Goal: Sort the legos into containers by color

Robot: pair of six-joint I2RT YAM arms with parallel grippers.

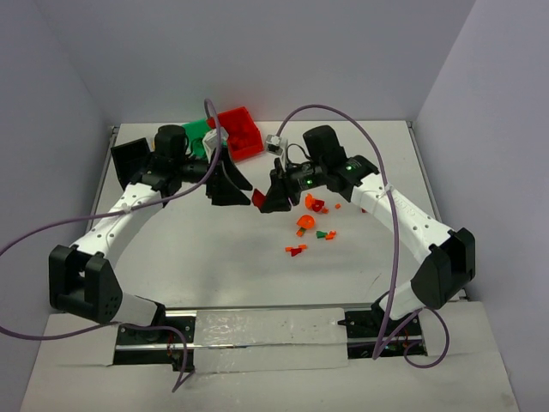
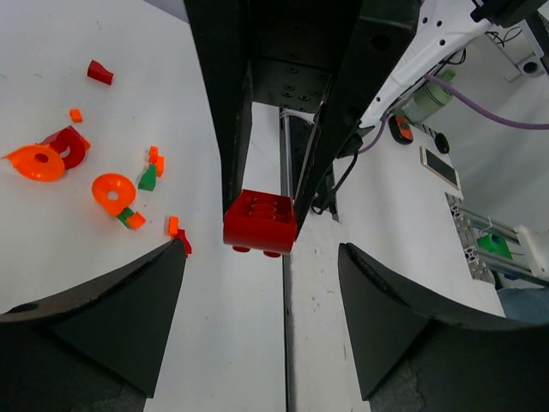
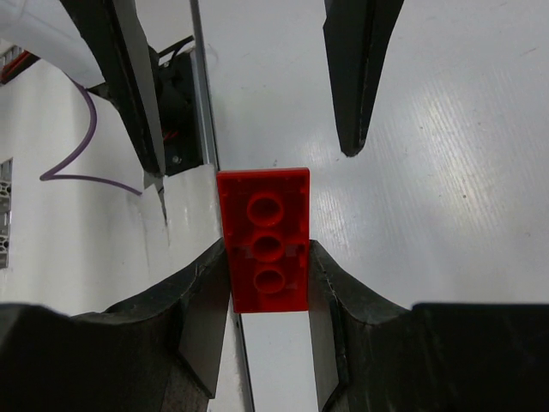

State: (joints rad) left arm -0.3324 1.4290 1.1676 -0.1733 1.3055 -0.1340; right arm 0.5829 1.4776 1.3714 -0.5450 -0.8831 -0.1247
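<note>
My right gripper (image 1: 268,201) is shut on a red brick (image 1: 258,198) and holds it above the table; in the right wrist view the brick (image 3: 263,240) shows its hollow underside between my pads (image 3: 206,300). My left gripper (image 1: 230,187) is open and empty, facing the brick from the left, its jaws wide apart a short way from it. The left wrist view shows the same brick (image 2: 260,221) ahead of my open fingers (image 2: 111,309). Loose red, orange and green legos (image 1: 305,225) lie right of centre. The red bin (image 1: 241,133), green bin (image 1: 196,132), white bin (image 1: 214,142) and black bin (image 1: 129,159) stand at the back left.
Orange round pieces (image 2: 111,190) and small bits (image 2: 99,72) lie on the table in the left wrist view. A purple cable (image 1: 360,129) arcs over the right arm. A small white-grey camera (image 1: 274,142) sits on the right arm's wrist. Walls close the table at back and sides.
</note>
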